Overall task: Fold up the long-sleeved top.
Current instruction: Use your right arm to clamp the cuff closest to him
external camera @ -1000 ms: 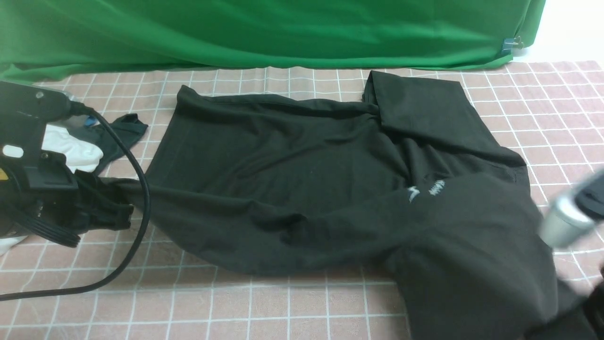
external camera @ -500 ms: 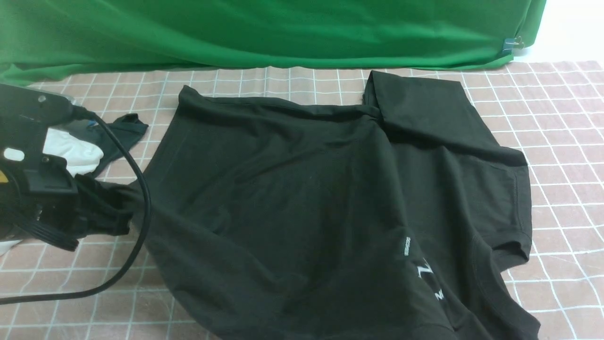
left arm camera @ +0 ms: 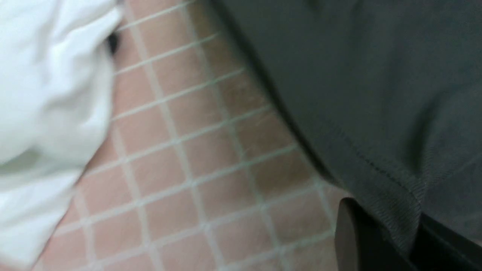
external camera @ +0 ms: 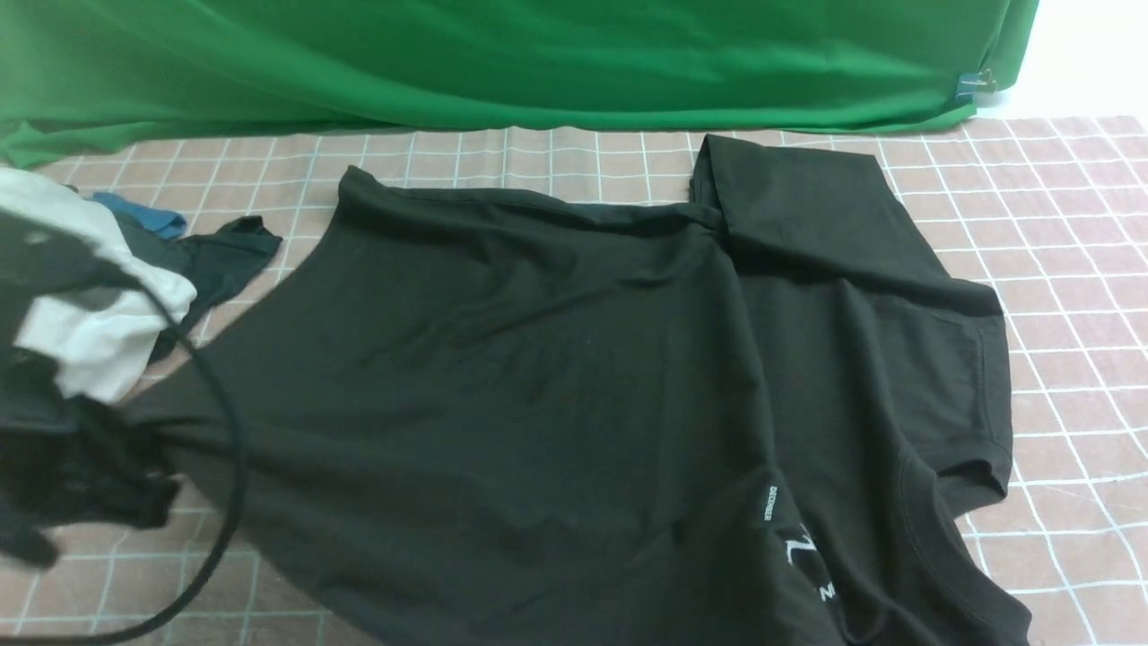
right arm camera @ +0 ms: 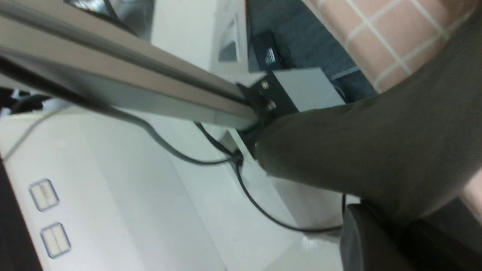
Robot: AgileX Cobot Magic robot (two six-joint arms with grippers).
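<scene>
Black long-sleeved top (external camera: 538,359): thin, soft knit cloth, matt, with stitched hems. Surface (external camera: 1058,224): covered in matt pink checked cloth. Green backdrop (external camera: 538,54): smooth draped fabric with a slight sheen. White bundle (external camera: 108,350): soft matt cloth. Cable (external camera: 238,467): smooth black sheath.
</scene>
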